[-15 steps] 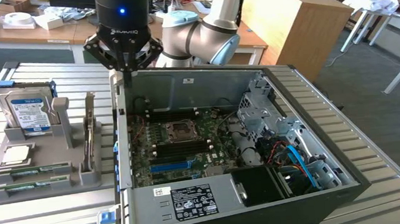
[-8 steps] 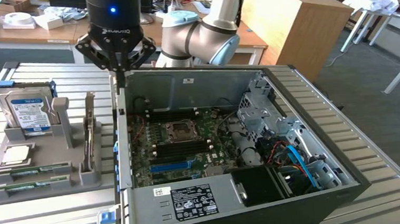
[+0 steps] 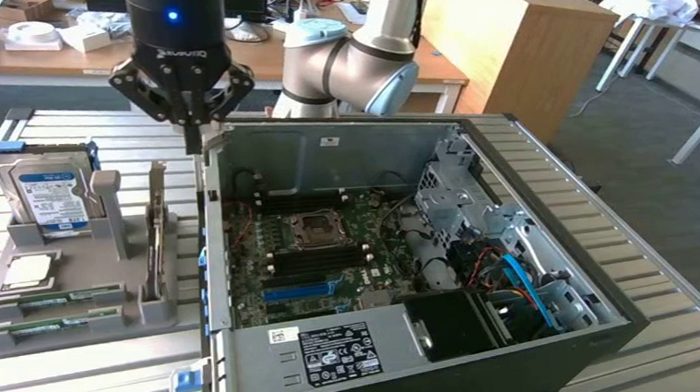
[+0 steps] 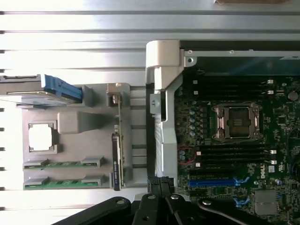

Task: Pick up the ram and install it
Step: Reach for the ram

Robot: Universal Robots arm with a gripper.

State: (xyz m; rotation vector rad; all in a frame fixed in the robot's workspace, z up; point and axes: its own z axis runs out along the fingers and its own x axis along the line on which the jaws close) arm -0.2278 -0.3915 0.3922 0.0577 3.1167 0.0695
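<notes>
Two ram sticks, thin green boards, lie in slots at the front of a grey holder (image 3: 78,270): one (image 3: 55,298) behind the other (image 3: 51,326). The wrist view shows them too, as one ram stick (image 4: 63,164) and its neighbour (image 4: 63,182). My gripper (image 3: 194,133) hangs high above the gap between the holder and the open computer case (image 3: 322,152), near the case's rear corner. Its black fingers (image 4: 159,185) are shut together with nothing between them. The motherboard's long black memory slots (image 3: 317,258) lie beside the processor socket (image 3: 315,228) inside the case.
The holder also carries an upright hard drive (image 3: 48,194), a square silver processor chip (image 3: 29,269) and an expansion card (image 3: 156,237) standing on edge. The case and holder sit on a slatted metal table (image 3: 676,266). Desks and a wooden cabinet (image 3: 524,36) stand behind.
</notes>
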